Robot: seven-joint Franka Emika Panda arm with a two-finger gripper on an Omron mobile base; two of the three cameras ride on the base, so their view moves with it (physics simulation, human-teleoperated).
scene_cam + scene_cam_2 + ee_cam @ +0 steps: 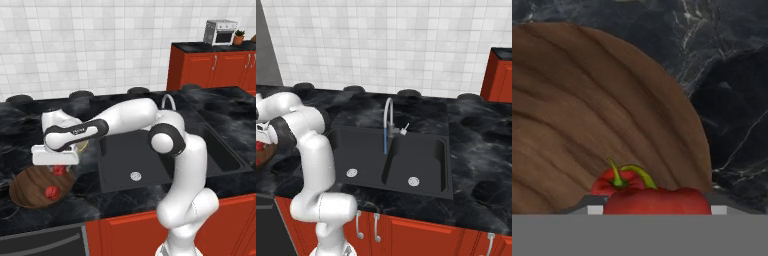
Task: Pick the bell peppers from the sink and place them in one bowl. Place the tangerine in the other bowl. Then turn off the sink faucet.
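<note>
My gripper [59,166] hangs over the wide wooden bowl [27,190] at the left of the counter, shut on a red bell pepper [61,171]. In the hand view that held pepper [657,201] sits low between the fingers, its green stem curling up. The second red pepper [607,183] lies in the wooden bowl [577,110] just beyond it, also seen as a red lump [50,192]. A sliver of the cream-yellow bowl [83,146] peeks out behind my hand. The tangerine is hidden. The dark sink [130,155] holds no fruit. The arched faucet [388,114] runs a blue stream.
A second basin [421,160] lies right of the faucet. Stool seats [81,94] line the back of the black marble counter [476,130]. Red cabinets and a toaster oven [220,32] stand at the far right. My own forearm spans the sink's left edge.
</note>
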